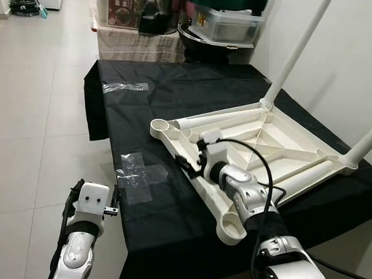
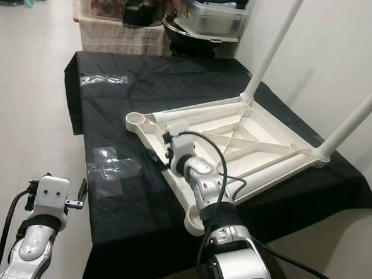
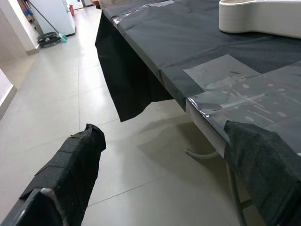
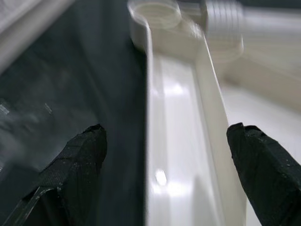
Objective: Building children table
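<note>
A white plastic children's table [image 1: 255, 140] lies upside down on a work table draped in a black cloth [image 1: 176, 94], its underside ribs facing up. Two white legs are already fitted and stand upright: one leg [image 1: 295, 54] rises from the corner at about 12 o'clock of the frame, the other leg [image 1: 369, 141] from the corner at about 3 o'clock. The corner socket [image 1: 160, 124] at about 9 o'clock is open, and so is the near socket [image 1: 232, 226] at about 6 o'clock. Two loose white legs lie inside the frame, one loose leg [image 1: 215, 119] along the far rail and another loose leg [image 1: 304, 175] along the right-hand rail. The right gripper [image 1: 190, 160] reaches over the near-left rail of the frame; in the right wrist view its fingers [image 4: 77, 167] stand wide apart, straddling that rail, with the 9 o'clock socket ahead of them, blurred. The left gripper [image 1: 95, 200] hangs low off the table's edge at about 7 o'clock, over the tiled floor [image 1: 36, 105]; the left wrist view shows its fingers [image 3: 70, 172] spread apart with nothing between them. Clear tape patches [image 1: 140, 173] are stuck to the cloth near that edge. Boxes and a lidded container [image 1: 225, 18] are stacked beyond the table at 12 o'clock.
</note>
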Controlling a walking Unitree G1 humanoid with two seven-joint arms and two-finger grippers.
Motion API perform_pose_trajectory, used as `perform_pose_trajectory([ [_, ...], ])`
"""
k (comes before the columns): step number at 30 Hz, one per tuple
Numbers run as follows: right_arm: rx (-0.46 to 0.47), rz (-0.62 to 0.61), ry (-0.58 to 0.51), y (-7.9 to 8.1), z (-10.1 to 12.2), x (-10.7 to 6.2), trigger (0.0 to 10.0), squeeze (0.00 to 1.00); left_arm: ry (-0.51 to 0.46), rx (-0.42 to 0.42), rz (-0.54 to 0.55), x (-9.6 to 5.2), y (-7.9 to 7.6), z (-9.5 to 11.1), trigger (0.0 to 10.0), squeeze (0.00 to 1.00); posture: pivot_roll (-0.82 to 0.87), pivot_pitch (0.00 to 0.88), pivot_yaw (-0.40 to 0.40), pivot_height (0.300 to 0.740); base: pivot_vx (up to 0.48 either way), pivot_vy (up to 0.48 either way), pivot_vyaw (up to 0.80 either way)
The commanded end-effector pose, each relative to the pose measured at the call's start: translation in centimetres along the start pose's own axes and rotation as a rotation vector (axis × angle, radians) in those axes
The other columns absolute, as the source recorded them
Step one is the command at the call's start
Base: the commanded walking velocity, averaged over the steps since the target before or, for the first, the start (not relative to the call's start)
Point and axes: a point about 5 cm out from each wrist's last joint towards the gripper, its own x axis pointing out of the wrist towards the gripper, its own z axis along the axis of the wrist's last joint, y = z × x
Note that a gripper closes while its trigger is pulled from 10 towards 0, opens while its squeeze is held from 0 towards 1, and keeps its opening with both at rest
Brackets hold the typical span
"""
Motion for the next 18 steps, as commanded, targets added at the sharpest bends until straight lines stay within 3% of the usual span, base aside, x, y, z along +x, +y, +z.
perform_pose_trajectory([
  [1,0.005,-0.043,0.067,-0.8,-1.0,-0.1,10.0,0.00,0.000,0.013,-0.008,-0.1,-0.3,-0.1,10.0,0.00,0.04,0.000,-0.145,0.740,0.000,0.000,0.00],
  [7,0.086,-0.078,0.180,-1.6,-2.8,-0.4,10.0,0.00,0.001,0.012,-0.007,-0.1,-0.3,-0.2,10.0,0.00,0.04,0.000,-0.145,0.740,0.000,0.000,0.00],
  [10,0.126,0.000,0.227,-0.8,-3.5,-0.4,10.0,0.00,0.001,0.012,-0.007,-0.1,-0.3,-0.2,10.0,0.00,0.04,0.000,-0.146,0.740,0.000,0.000,0.00],
  [13,0.136,0.035,0.219,-0.4,-3.5,-0.3,10.0,0.00,0.000,0.012,-0.007,-0.1,-0.3,-0.2,10.0,0.00,0.04,0.000,-0.146,0.740,0.000,0.000,0.00],
  [18,0.062,0.065,0.125,0.2,-2.2,-0.1,10.0,0.00,-0.001,0.013,-0.005,-0.1,-0.3,-0.2,10.0,0.00,0.04,0.000,-0.146,0.740,0.000,0.000,0.00],
])
